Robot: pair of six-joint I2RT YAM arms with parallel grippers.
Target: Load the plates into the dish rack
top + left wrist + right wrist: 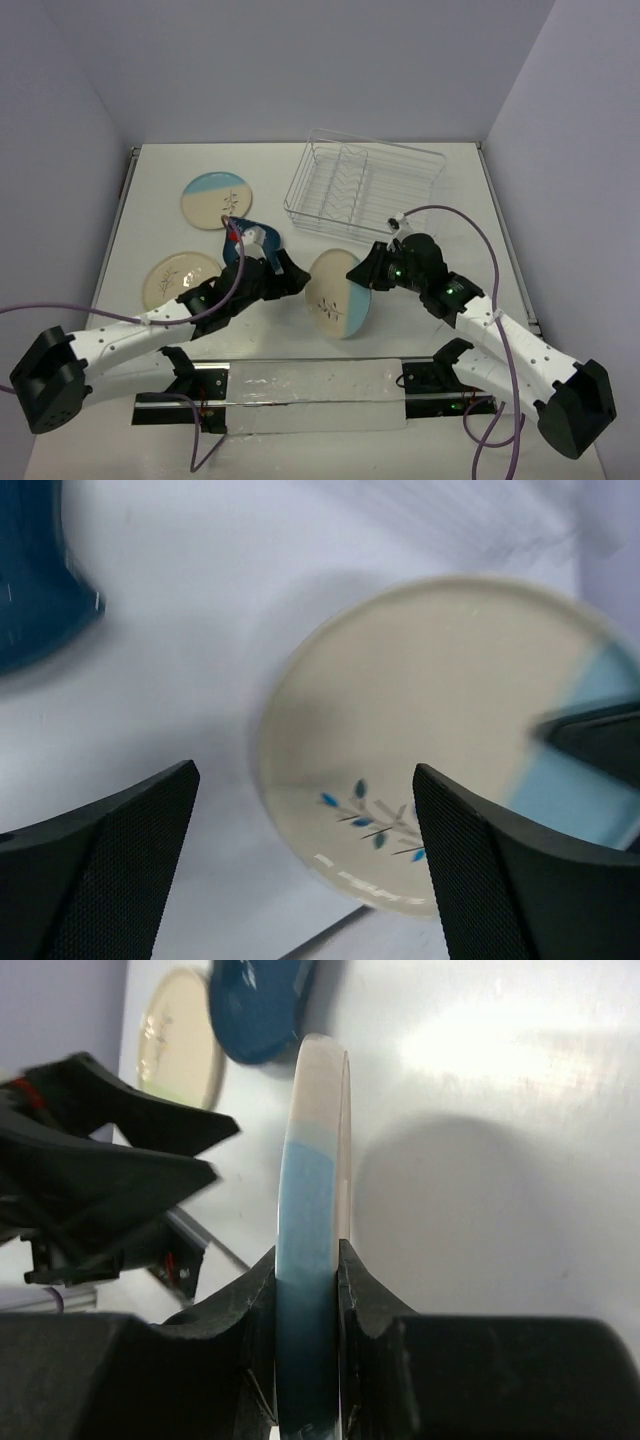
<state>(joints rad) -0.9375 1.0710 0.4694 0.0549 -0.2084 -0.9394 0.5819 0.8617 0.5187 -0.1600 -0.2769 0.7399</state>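
In right gripper (307, 1260), pinching plate (315, 1140) rim firmly, with left gripper (305, 775) wide open, steering it upright toward rack (297, 180).

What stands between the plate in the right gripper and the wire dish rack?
Nothing visible. Only bare table separates the round cream-and-blue sprig plate, gripped by the right gripper, from the silvery wire dish rack.

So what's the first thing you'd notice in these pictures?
Probably the round cream and light blue ceramic plate in the middle of the table, tilted up on edge and pinched at its blue rim by the right gripper. The left gripper sits wide open right beside it. Behind them, the silvery wire dish rack holds no plates.
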